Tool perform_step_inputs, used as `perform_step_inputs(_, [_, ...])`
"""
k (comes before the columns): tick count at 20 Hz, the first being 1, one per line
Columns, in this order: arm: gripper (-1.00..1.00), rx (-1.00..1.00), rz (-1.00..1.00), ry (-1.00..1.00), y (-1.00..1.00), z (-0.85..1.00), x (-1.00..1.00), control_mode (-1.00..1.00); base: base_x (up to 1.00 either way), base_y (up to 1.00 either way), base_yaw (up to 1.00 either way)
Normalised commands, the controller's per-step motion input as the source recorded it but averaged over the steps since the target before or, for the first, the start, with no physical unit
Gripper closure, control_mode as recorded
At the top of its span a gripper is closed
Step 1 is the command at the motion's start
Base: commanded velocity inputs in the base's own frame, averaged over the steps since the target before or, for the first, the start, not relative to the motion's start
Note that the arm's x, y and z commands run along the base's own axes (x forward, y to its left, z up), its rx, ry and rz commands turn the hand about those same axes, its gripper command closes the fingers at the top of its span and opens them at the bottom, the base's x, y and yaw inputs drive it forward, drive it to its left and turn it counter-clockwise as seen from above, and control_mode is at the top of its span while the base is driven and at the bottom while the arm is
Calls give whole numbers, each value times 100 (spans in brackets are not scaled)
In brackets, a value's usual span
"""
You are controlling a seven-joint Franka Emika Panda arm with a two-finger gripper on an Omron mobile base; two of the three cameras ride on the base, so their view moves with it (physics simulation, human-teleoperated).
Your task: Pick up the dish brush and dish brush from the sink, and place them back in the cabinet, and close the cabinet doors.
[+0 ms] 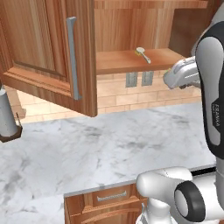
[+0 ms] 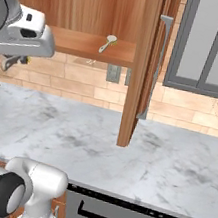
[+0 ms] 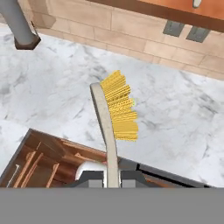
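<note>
Fingers [image 3: 112, 178] clamped on the dish brush [image 3: 114, 118] handle, carried above the tabletop [image 3: 183, 122]
We judge it light and stiff — gripping the handle end, it may pivot; the other brush [image 1: 142, 54] lies in the cabinet [image 1: 144, 61]

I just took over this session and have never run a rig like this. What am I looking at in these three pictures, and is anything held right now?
The machine is a white robot arm on a driving base, working at a marble counter in a kitchen. Two pictures come from cameras on the base, behind the arm to its left and right. The third looks along the gripper from a camera on the hand.

Above the counter hangs a wooden wall cabinet, both doors open: the left door and the right door seen edge-on. One dish brush with a round head already lies on the cabinet shelf.

The gripper is shut on the handle of a second dish brush with yellow bristles, held above the counter.
</note>
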Motion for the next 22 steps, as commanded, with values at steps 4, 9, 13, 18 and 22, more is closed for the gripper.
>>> perform_step_inputs(4, [100,2,5,-19,10,-13,5,-100,0,0,0])
perform_step_inputs(9, [100,7,4,-14,4,-6,25,-100,0,0,0])
perform_step_inputs(13, [100,10,1,-8,1,0,36,-100,0,0,0])
perform_step_inputs(18, [100,5,0,0,7,0,40,-100,0,0,0])
perform_step_inputs(22, [100,1,0,0,10,0,50,-100,0,0,0])
